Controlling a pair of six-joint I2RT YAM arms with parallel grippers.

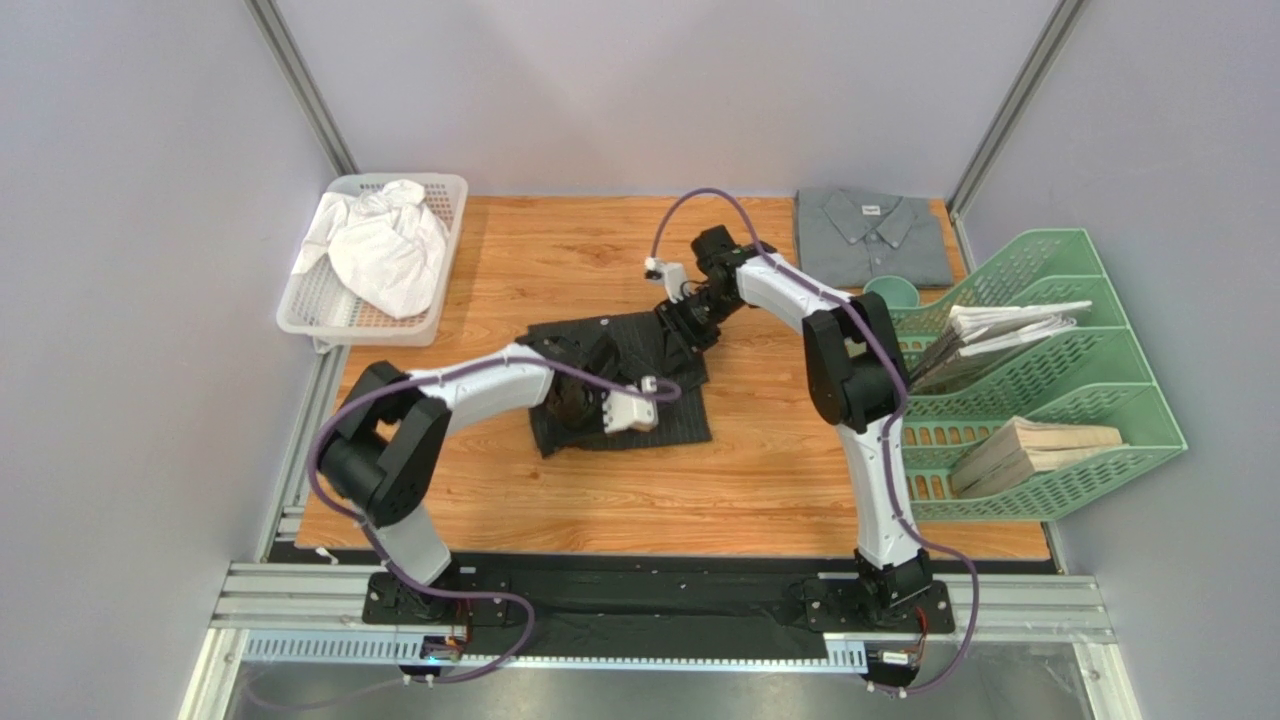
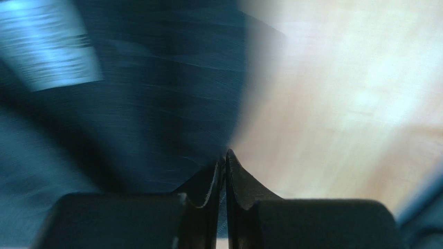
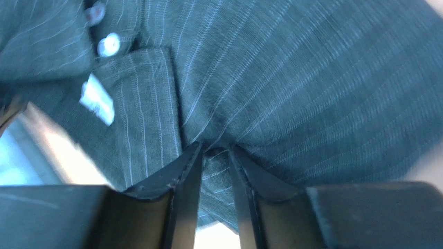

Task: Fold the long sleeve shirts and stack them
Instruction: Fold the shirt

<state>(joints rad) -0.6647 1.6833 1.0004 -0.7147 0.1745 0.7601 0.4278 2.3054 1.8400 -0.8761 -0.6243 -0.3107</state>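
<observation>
Left claw (image 2: 224, 155) clamped and right claw (image 3: 216, 149) part open on the black pinstriped shirt (image 1: 684, 417), cloth between the tips.

The top view is bright and even, lit from overhead, sharp throughout, with only faint soft shadows on the table (image 1: 781, 480). The left wrist view is heavily motion-blurred: the black pinstriped shirt (image 2: 130, 104) smears, and the table at 2 o'clock washes out in glare. The right wrist view is sharper, pinstripes crisp centrally, blown-out patches at 8 o'clock
</observation>
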